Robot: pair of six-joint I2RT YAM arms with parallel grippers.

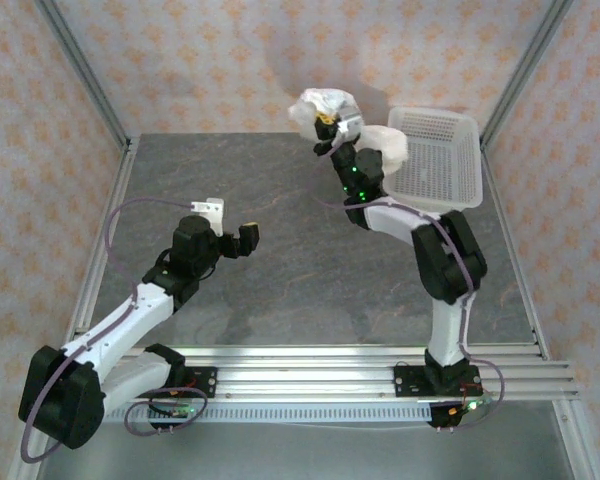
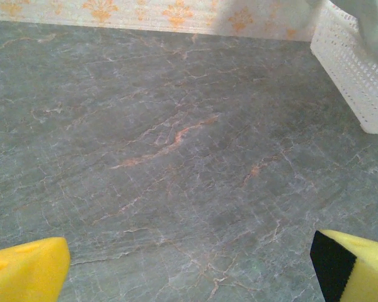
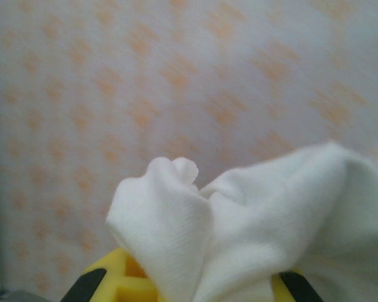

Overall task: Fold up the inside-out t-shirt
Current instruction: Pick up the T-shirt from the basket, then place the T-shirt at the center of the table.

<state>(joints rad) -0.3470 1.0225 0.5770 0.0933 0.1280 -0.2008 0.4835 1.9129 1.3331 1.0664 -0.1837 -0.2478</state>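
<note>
The inside-out t-shirt (image 1: 320, 105) is a bunched white cloth held up in the air at the back of the table, beside the basket. My right gripper (image 1: 327, 122) is shut on it. In the right wrist view the cloth (image 3: 252, 220) bulges out of the yellow jaws of that gripper (image 3: 189, 290) in soft folds and hides most of them. A fold of the shirt (image 2: 373, 19) hangs over the basket in the left wrist view. My left gripper (image 1: 232, 225) is open and hovers well above the bare table, its yellow fingers (image 2: 25, 270) wide apart with nothing between them.
A white plastic mesh basket (image 1: 435, 155) stands at the back right of the dark stone table (image 1: 280, 280), and its wall (image 2: 359, 75) is at the upper right in the left wrist view. Patterned walls close in the back and sides.
</note>
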